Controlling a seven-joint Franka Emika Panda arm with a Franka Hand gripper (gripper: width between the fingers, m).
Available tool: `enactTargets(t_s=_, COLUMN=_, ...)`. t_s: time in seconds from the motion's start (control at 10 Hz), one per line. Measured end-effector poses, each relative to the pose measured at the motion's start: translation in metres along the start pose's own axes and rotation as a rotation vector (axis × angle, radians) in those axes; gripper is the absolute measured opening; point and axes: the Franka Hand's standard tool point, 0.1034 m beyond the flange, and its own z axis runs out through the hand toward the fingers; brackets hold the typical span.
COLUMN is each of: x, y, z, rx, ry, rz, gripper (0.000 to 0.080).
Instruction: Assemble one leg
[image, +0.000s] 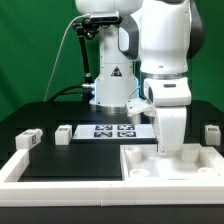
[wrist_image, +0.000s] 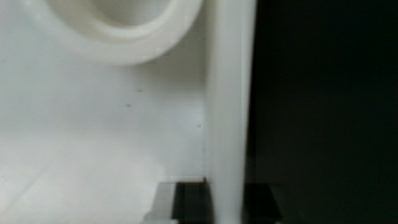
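My gripper (image: 167, 147) reaches straight down onto the far edge of the big flat white square panel (image: 150, 166) at the front right. In the wrist view my gripper (wrist_image: 228, 188) has its two black fingers (wrist_image: 191, 206) on either side of the panel's raised rim (wrist_image: 226, 120), with the rim filling the gap between them. A round recess (wrist_image: 128, 30) in the panel shows beyond. Three legs, small white posts, lie on the black table: one (image: 27, 140) at the exterior view's left, one (image: 64, 133) beside it, and one (image: 212, 133) at the right. None is held.
The marker board (image: 112, 130) lies flat in the middle of the table behind the panel. Long white border rails run along the front (image: 90, 187) and left (image: 14, 166). The robot base (image: 110, 85) stands behind.
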Motion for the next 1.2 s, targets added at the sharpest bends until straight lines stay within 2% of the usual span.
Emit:
enactTargets(t_s=0.2, x=-0.0001, y=-0.0005, z=0.0001, rx=0.002, ry=0.0, rz=0.01, gripper=0.0067)
enactTargets(t_s=0.3, x=-0.0002, y=-0.0005, z=0.0002, rx=0.002, ry=0.0, rz=0.01, gripper=0.0143)
enactTargets(t_s=0.5, x=-0.0004, y=-0.0005, z=0.0002, rx=0.002, ry=0.0, rz=0.011, gripper=0.0437)
enactTargets(t_s=0.6, x=-0.0005, y=-0.0005, z=0.0002, rx=0.002, ry=0.0, rz=0.011, gripper=0.0437)
enactTargets(t_s=0.7, x=-0.0005, y=-0.0006, z=0.0002, rx=0.002, ry=0.0, rz=0.011, gripper=0.0594)
enactTargets(t_s=0.8, x=-0.0006, y=-0.0006, z=0.0002, rx=0.002, ry=0.0, rz=0.011, gripper=0.0594)
enactTargets(t_s=0.9, x=-0.0007, y=-0.0006, z=0.0003, rx=0.002, ry=0.0, rz=0.011, gripper=0.0638)
enactTargets(t_s=1.2, x=0.0001, y=-0.0011, z=-0.0014, rx=0.0, ry=-0.001, rz=0.023, gripper=0.0649)
